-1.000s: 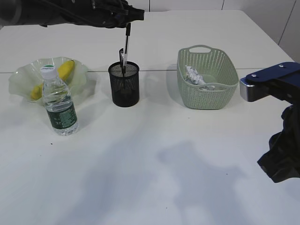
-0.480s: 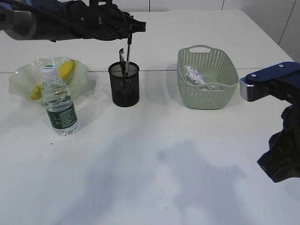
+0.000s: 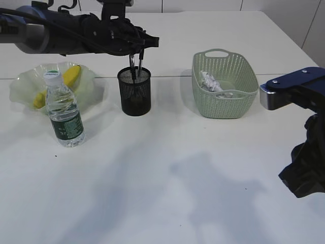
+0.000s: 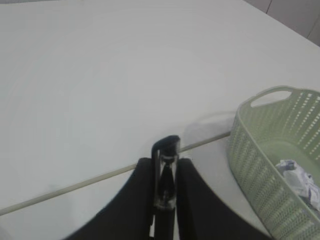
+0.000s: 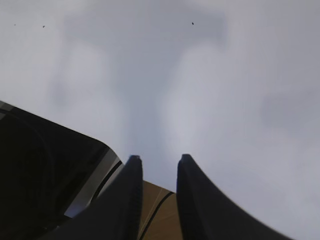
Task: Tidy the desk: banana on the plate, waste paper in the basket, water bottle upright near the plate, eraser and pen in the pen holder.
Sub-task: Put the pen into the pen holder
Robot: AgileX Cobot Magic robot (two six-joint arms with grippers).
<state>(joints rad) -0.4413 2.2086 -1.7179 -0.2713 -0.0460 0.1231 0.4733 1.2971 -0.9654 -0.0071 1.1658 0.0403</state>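
Left to right: banana [image 3: 71, 74] on plate [image 3: 20, 84], water bottle [image 3: 63, 113] upright before it, pen [image 3: 139, 62] in pen holder [image 3: 134, 91], waste paper [image 3: 209, 81] in basket [image 3: 224, 85].

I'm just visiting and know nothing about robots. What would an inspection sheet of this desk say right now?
Surface: white table, bare in front, faint shadows.
Job's things: yellow banana on the translucent wavy plate; clear plastic water bottle upright in front of the plate; crumpled waste paper in the green woven basket; black pen standing in the black mesh pen holder; eraser not visible.
Clutter: nothing seen.
Grippers: left tool shut on the pen, above the holder; right tool holds nothing, jaws apart, over bare table.
Cables: dark cable along the left arm.
Surroundings: pale wall panels behind.
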